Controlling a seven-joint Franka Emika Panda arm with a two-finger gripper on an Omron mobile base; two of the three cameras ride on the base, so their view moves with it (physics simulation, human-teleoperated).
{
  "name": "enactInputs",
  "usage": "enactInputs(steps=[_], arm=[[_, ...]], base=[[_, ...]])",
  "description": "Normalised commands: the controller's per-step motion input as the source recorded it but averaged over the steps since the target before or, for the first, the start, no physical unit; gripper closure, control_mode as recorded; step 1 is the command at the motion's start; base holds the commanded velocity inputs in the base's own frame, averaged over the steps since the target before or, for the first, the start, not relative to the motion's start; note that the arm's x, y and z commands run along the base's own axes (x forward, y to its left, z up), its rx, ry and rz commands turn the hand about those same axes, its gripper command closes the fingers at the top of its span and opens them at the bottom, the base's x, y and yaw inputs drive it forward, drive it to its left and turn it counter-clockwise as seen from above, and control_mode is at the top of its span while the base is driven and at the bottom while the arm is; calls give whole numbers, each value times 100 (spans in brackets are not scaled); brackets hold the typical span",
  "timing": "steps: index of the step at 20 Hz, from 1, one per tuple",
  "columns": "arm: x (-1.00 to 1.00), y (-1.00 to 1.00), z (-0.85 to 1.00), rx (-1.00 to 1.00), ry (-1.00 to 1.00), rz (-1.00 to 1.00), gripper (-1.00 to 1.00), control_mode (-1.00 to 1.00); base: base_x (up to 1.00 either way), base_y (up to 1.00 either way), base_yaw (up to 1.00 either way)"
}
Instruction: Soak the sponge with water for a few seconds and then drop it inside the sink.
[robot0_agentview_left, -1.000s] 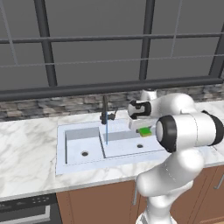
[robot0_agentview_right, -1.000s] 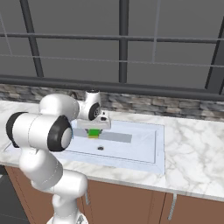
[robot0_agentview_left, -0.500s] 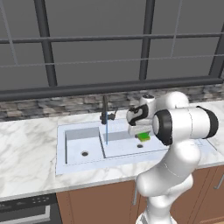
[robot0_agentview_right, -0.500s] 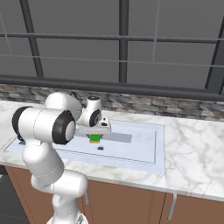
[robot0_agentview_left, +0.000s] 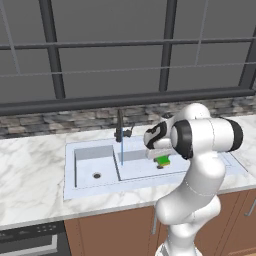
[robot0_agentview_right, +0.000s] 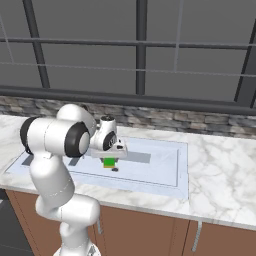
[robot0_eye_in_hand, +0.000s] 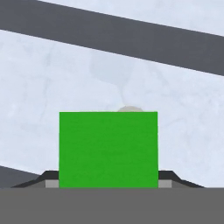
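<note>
My gripper (robot0_agentview_left: 161, 156) hangs over the wide basin of the sink (robot0_agentview_left: 80, 150), shut on the green sponge (robot0_agentview_left: 163, 160). The sponge sits between the two dark fingertips (robot0_eye_in_hand: 51, 177) and hides most of them in the hand view, where its green face (robot0_eye_in_hand: 108, 148) looks up at the camera. From the right base view the sponge (robot0_agentview_right: 110, 162) hangs just above the dark drain (robot0_agentview_right: 115, 169). The water (robot0_agentview_left: 121, 152) falls as a thin blue stream from the black faucet (robot0_agentview_left: 120, 127), well to the left of the sponge and not touching it.
The smaller basin with its drain (robot0_agentview_left: 96, 175) lies left of the stream. Marble counter (robot0_agentview_right: 220, 175) surrounds the sink rim (robot0_agentview_right: 182, 170). A stone backsplash and a dark window frame stand behind. My own white arm (robot0_agentview_left: 200, 140) bulks over the sink's right side.
The arm's elbow has swung left and the hand has sunk a little, bringing the held sponge lower over the wide basin. The grip has not changed.
</note>
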Motion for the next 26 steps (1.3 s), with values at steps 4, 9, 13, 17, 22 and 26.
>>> enactInputs(steps=[4,9,13,17,22,26], arm=[[7,0,-7,0,0,2,100,-100],[11,0,-11,0,-1,2,100,-100],[5,0,-13,0,-1,1,100,-100],[0,0,-19,0,-1,1,100,-100],[0,0,-16,0,-1,1,100,-100],[0,0,-13,0,-1,1,100,-100]], base=[[0,0,0],[0,0,0],[0,0,0],[0,0,0],[0,0,0],[0,0,0]])
